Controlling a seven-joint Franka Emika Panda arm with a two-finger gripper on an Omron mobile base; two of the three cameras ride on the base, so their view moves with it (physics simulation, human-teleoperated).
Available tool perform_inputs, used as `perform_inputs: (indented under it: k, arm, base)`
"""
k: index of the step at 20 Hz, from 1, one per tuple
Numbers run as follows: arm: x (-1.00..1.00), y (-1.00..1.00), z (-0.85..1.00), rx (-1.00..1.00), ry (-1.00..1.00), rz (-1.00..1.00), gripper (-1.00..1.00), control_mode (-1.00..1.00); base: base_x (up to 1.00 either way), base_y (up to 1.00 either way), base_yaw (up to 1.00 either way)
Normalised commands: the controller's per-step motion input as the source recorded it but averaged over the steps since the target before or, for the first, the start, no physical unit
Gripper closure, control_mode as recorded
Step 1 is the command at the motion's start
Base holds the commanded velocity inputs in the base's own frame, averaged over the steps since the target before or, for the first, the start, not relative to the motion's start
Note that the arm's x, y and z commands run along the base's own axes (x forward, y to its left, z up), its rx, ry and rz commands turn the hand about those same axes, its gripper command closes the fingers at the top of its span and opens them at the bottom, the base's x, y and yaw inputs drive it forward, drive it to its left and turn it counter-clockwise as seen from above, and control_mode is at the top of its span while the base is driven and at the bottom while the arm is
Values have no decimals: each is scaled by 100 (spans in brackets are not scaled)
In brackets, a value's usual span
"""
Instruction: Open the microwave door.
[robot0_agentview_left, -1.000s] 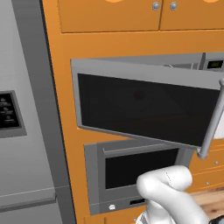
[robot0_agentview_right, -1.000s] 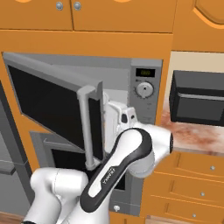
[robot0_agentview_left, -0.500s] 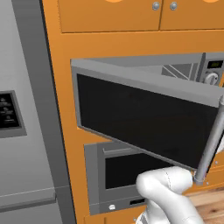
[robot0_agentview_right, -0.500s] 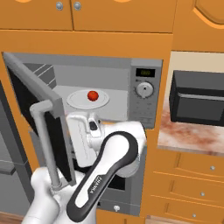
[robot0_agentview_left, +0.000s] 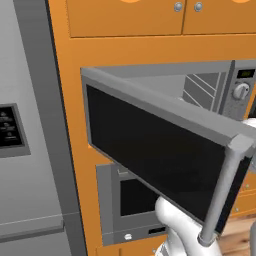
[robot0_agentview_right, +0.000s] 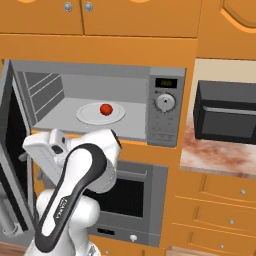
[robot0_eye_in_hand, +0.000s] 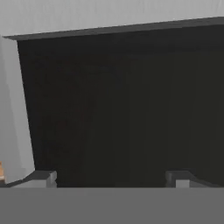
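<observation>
The microwave door (robot0_agentview_left: 160, 150) stands swung far out, with its dark glass and silver bar handle (robot0_agentview_left: 222, 195) turned toward the left base view. From the right base view the microwave door (robot0_agentview_right: 9, 145) is nearly edge-on at the far left. The microwave (robot0_agentview_right: 165, 107) shows its light grey interior, with a white plate (robot0_agentview_right: 90, 116) carrying a small red ball (robot0_agentview_right: 105, 109). My gripper (robot0_eye_in_hand: 111, 178) faces the door's dark inner glass from close by. It is open, and its fingertips (robot0_eye_in_hand: 43, 178) stand wide apart with nothing between them. My white hand (robot0_agentview_right: 47, 147) sits beside the door's inner face.
A smaller grey oven (robot0_agentview_right: 127, 192) with a dark window sits under the microwave. A grey fridge (robot0_agentview_left: 25, 150) stands to the left. On the right, a black appliance (robot0_agentview_right: 225, 112) rests on a marbled counter (robot0_agentview_right: 215, 157) above orange drawers (robot0_agentview_right: 215, 205). Orange cabinets (robot0_agentview_right: 100, 15) hang overhead.
The microwave door has swung from partly open to wide open, uncovering the plate and red ball. My arm and hand have swept left along with it.
</observation>
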Motion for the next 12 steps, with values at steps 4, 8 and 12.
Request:
perform_inputs:
  k: [4, 8, 12]
  arm:
    - [0, 100, 0, 5, -43, 0, -100, -100]
    - [0, 100, 0, 3, -42, 0, -100, -100]
    - [0, 100, -17, 1, -42, 0, -100, -100]
  base:
    - [0, 0, 0]
    - [0, 0, 0]
    - [0, 0, 0]
